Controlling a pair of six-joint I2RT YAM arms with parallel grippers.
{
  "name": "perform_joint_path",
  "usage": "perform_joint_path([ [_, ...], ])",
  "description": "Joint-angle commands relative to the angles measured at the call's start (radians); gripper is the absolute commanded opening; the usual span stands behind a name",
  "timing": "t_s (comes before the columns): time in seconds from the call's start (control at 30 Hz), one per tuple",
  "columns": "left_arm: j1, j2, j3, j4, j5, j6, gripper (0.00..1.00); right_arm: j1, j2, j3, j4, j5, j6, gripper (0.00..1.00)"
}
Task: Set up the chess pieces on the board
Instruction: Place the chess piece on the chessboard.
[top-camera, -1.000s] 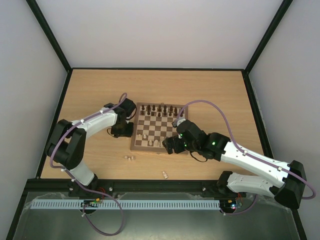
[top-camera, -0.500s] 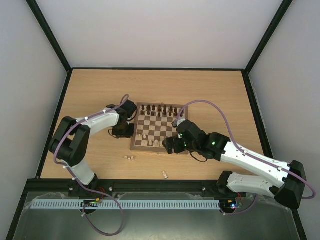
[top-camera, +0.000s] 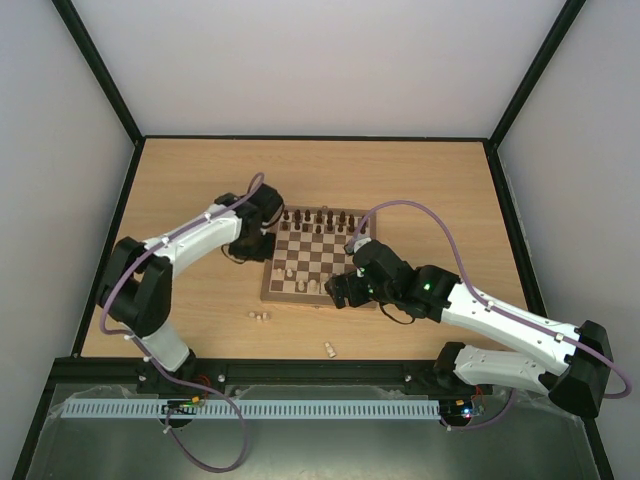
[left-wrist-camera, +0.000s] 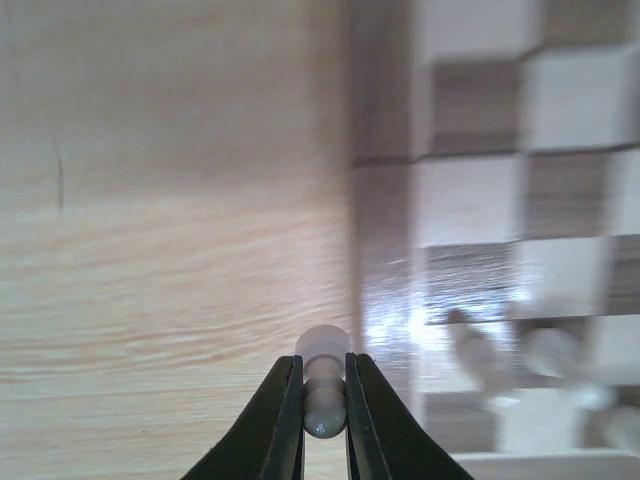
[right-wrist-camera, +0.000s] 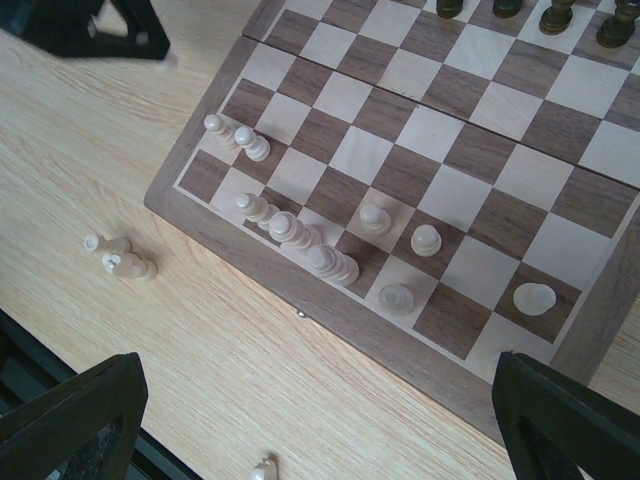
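Clamping pale piece (left-wrist-camera: 322, 348) w/ L pincer (left-wrist-camera: 323, 368) beside board (left-wrist-camera: 381, 200); R pincer (right-wrist-camera: 318, 368) released over board.

Left arm (top-camera: 190, 236) reaches forward, jaws pinched together; right arm (top-camera: 490, 316) stretches leftward, jaws spread wide.

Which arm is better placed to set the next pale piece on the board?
Left: the left end effector grips a pale piece beside the board's edge; the right end effector is open, empty.
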Motion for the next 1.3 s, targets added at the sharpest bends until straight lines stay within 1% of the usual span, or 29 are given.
perform_joint_path([
  [0.0,-0.069,-0.053,0.202,-0.168,-0.045,0.012,0.05,-0.005,-0.007,-0.008,-0.015,0.017,0.000,0.95],
  [0.1,-0.129,-0.027,0.288,-0.220,-0.034,0.007,0.07,-0.004,-0.031,-0.010,-0.016,0.046,0.006,0.95],
  [0.2,-0.190,0.003,0.322,-0.237,-0.013,0.002,0.07,-0.005,-0.056,-0.010,-0.017,0.074,0.012,0.95],
  [0.3,-0.247,0.037,0.338,-0.238,-0.005,-0.005,0.07,-0.005,-0.074,-0.011,-0.018,0.095,0.015,0.96],
  [0.43,-0.296,0.077,0.315,-0.209,0.003,-0.010,0.07,-0.006,-0.078,-0.012,-0.020,0.104,0.017,0.96],
  [0.73,-0.319,0.153,0.272,-0.144,0.007,0.001,0.07,-0.008,-0.072,-0.012,-0.018,0.097,0.015,0.96],
  [1.27,-0.317,0.238,0.289,-0.089,0.016,0.026,0.07,-0.010,-0.075,-0.015,-0.012,0.072,0.010,0.96],
])
